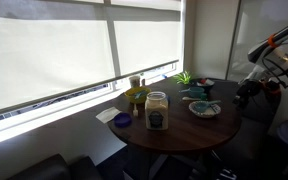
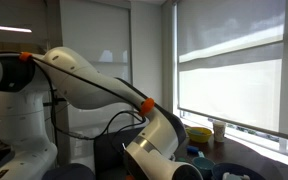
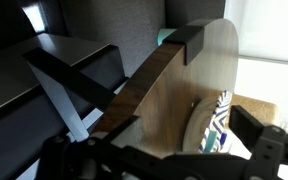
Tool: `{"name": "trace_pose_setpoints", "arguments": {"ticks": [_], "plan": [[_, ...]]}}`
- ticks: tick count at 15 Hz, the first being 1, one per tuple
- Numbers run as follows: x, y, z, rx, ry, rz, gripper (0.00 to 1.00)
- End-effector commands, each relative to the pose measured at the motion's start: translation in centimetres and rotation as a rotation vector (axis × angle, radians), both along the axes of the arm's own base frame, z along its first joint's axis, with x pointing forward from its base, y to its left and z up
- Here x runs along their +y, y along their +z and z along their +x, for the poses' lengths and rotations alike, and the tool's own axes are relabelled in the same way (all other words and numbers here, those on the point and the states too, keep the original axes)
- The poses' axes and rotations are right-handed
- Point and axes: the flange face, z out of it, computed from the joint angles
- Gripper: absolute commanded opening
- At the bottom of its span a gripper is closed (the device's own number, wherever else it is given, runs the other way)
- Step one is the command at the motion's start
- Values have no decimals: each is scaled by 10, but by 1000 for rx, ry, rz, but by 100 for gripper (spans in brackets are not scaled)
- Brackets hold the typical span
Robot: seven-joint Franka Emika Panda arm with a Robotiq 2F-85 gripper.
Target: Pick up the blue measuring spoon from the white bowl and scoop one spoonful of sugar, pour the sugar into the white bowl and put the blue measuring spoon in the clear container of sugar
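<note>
The white bowl [image 1: 205,108] sits on the round wooden table [image 1: 184,135], towards its right side. The wrist view shows the bowl [image 3: 197,126] side on, with a blue pattern inside and the blue measuring spoon [image 3: 210,140] lying in it. The clear container of sugar [image 1: 156,110] stands mid-table with a dark label, and the pale sugar [image 1: 156,101] shows through its wall. My gripper [image 1: 246,92] hangs beyond the table edge, to the right of the bowl. In the wrist view the gripper [image 3: 179,142] is open and empty, with the bowl lying further off.
A small dark-blue dish [image 1: 122,120], a yellow-green bowl [image 1: 137,97], a cup [image 1: 136,81] and a green plant [image 1: 184,78] stand on the table by the window. In an exterior view my arm [image 2: 94,85] blocks part of the table.
</note>
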Motion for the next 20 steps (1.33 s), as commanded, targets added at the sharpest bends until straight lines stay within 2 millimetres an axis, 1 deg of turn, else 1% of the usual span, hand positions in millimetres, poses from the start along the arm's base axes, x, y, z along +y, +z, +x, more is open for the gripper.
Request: {"name": "trace_pose_setpoints", "arguments": {"ticks": [1,2,4,6,8,9,10,12,17,18,20], "plan": [[-4,1,0,-2,-12,0,100],[-7,10,-3,-50,-29,30,100],[-20,21,-8,-110,-89,64,100],[-33,28,-12,-179,-158,117,100],[-43,31,-15,-210,-204,175,100],[-44,34,-14,-215,-181,189,100],[-40,28,-16,-176,-181,147,100],[-43,29,-19,-179,-187,152,100],[-41,27,-17,-176,-181,153,100],[-36,26,-14,-169,-172,178,100],[-24,27,1,-167,-156,197,100]]}}
